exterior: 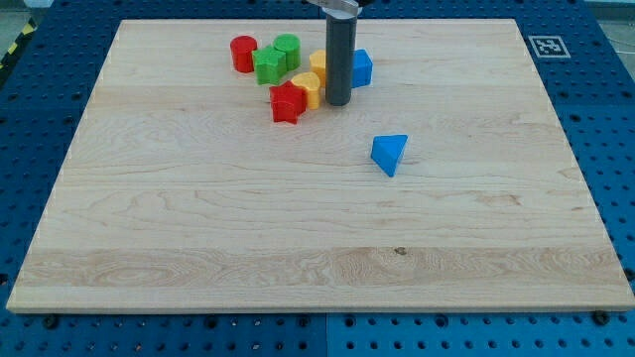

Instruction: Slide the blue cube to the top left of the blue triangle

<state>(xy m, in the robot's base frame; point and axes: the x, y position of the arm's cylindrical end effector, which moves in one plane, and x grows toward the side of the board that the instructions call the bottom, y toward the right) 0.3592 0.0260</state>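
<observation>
At the view's left the desk is bare wood, and the first things met going rightward sit near the view's top: a red cylinder, then 2 green blocks touching each other, a star-like green block and a green cylinder just behind it. Below these lies a red star-shaped block, touching a yellow block, with a second yellow block just above; their shapes are hard to read because they crowd together. Next comes my tip, the rod's lower end, resting just right of the yellow blocks and just below-left of the blue cube, which the rod partly hides. There is no claw on this arm, so nothing is clenched or released; the rod only pushes. The tip seems placed here to get beside the cube and work it out of the cluster. The blue triangle lies apart, lower and to the right, with clear wood at its top left. I judge the cube must travel down toward that spot, so the push has hardly begun.
</observation>
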